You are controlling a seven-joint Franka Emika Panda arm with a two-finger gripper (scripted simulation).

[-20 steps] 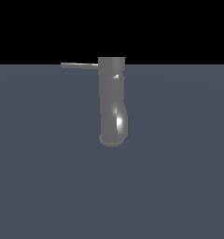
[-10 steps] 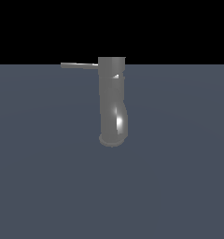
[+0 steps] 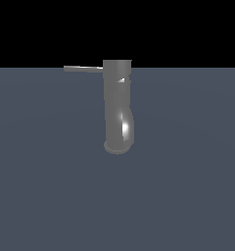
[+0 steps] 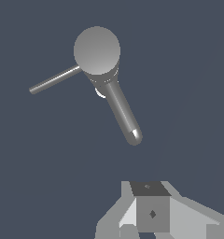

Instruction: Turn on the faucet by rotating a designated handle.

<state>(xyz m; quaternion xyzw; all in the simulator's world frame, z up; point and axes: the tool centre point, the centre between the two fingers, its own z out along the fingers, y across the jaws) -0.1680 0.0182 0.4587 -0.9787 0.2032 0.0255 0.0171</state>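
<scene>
Faucet (image 3: 118,110) is standing on the flat grey-blue floor (image 3: 188,196), flared foot down, thick glossy tube rising straight up. In the exterior view the arm isn't showing at all; only the faucet and the floor around it.

Handle (image 3: 83,68) is the thin flat bar sticking out from the faucet's top end, toward the exterior view's left, roughly level. It's touching the tube at one end, the other end hanging free in open space. That free end looks like the sensible contact spot: longest lever, and nothing beside it to snag.

Wrist view is looking down on the faucet from above: round cap of the tube (image 4: 97,50) facing the camera, handle (image 4: 54,80) running off from just under it, spout leaving the cap in a different direction.

Gripper (image 4: 149,219) is sitting well apart from the faucet, on the spout side rather than the handle side, not touching anything. Only the body near the camera is showing; the fingertips aren't clearly in frame, so can't tell whether the claw is released or clenched. It's holding nothing I can see.

Judging: still approach phase. Handle is untouched, rotation not yet started. Next move likely needs the gripper crossing over to the handle's free end without clipping the tube.
</scene>
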